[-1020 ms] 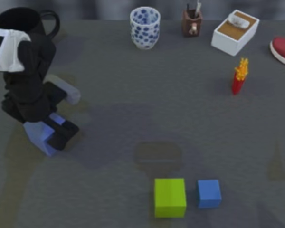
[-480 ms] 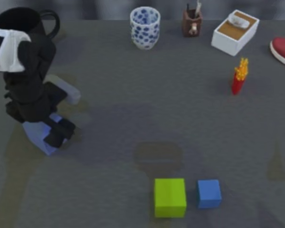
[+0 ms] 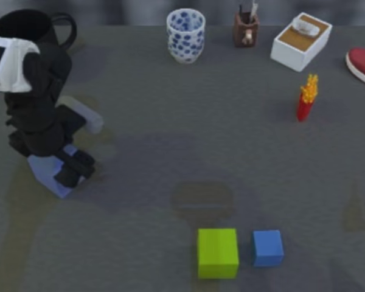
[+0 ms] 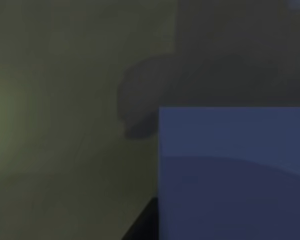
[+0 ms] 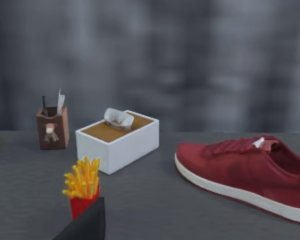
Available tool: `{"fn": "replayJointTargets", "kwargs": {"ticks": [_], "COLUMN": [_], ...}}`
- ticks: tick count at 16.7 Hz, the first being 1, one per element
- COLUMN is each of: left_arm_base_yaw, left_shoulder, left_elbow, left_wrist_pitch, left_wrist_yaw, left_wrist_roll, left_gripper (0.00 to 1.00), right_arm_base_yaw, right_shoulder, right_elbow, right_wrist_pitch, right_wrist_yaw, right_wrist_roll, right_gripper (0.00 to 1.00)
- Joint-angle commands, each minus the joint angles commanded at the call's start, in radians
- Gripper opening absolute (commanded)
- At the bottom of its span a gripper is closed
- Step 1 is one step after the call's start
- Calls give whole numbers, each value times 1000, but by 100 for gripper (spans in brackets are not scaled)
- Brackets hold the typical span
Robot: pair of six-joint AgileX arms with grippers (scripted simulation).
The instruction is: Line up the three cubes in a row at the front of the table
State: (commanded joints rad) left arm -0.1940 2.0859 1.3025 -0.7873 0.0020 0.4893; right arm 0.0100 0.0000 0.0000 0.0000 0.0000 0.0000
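Gripping periwinkle cube (image 3: 45, 172) near left edge, left claw (image 3: 70, 170), open table (image 3: 146, 182) rightward.

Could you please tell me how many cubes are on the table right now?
3: the green cube and small blue cube side by side at the front, the periwinkle cube at the left under the left tool.

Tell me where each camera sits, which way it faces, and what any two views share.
Top view: above the table, looking down; left arm over the periwinkle cube.
Left wrist view: close on that periwinkle cube; no gripper clearly seen.
Right wrist view: low, facing the tissue box, fries, shoe.
Shared: the fries and tissue box also appear from above.
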Motion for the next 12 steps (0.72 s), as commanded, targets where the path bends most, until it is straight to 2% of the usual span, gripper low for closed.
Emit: {"fn": "replayJointTargets", "kwargs": {"ticks": [8, 12], "left_arm_base_yaw": [0, 10], "left_shoulder": [-14, -55], "left_elbow": [5, 72], "left_wrist_pitch": [-11, -123], "left_wrist_yaw": [5, 4], "left_wrist_roll": [-2, -4], "left_gripper": [0, 0], "right_arm_base_yaw": [0, 0], "right_shoulder": [0, 0], "right_elbow": [0, 0], "right_wrist_pitch": [0, 0], "right_wrist_yaw": [0, 0], "right_wrist_roll": [0, 0], "right_gripper": [100, 100]}}
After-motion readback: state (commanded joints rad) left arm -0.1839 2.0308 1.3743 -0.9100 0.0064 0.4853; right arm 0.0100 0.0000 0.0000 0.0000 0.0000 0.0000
